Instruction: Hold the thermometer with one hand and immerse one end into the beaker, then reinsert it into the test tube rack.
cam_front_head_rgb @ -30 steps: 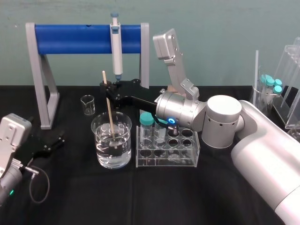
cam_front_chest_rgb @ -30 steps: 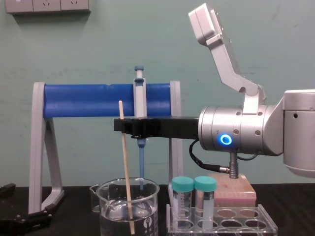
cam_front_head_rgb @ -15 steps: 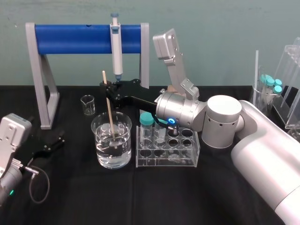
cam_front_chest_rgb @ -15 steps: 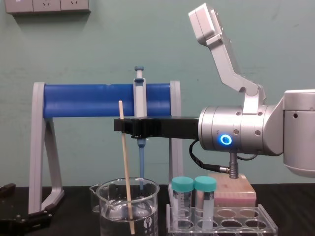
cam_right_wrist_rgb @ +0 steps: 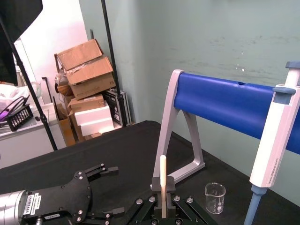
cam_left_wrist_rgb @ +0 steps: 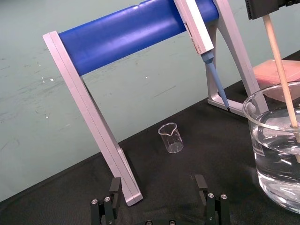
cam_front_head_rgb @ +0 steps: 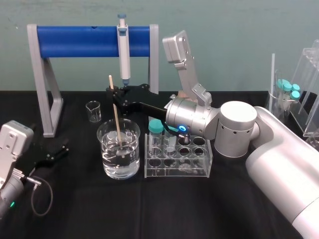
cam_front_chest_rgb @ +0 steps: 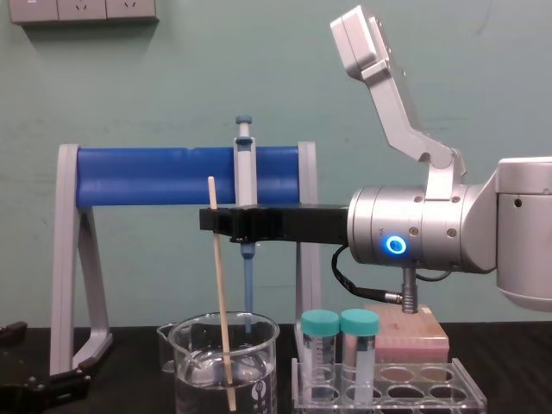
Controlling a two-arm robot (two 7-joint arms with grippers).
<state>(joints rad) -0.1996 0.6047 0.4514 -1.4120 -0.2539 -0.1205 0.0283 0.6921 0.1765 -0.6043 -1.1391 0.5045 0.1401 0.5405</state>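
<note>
Head view: grips the thermometer (cam_front_head_rgb: 117, 127) high on its shaft with the right end effector (cam_front_head_rgb: 115, 94), pinched shut on it above the beaker (cam_front_head_rgb: 118, 149), lower end down in the water (cam_front_head_rgb: 119, 162). Places the rack (cam_front_head_rgb: 177, 162) just right of the beaker, capped tubes (cam_front_head_rgb: 156, 133) at its left end, free holes farther right. Rests the left end effector (cam_front_head_rgb: 55, 152) low over the table (cam_front_head_rgb: 149, 209) at far left, well apart from all this. Left wrist view: shows those left fingers (cam_left_wrist_rgb: 115, 185) spread wide with nothing between them, and the rod passing down inside the beaker's rim. Right wrist view: looks along the closed fingers (cam_right_wrist_rgb: 169, 183) clamping the rod, a short length standing above them. Chest view: gives the long axis as close to vertical, leaning slightly, tip below the waterline. Calls, by judgement, for a lift along that axis until clear of the rim, then a short shift rightward to a free hole; falls to the right arm, the one holding.
</note>
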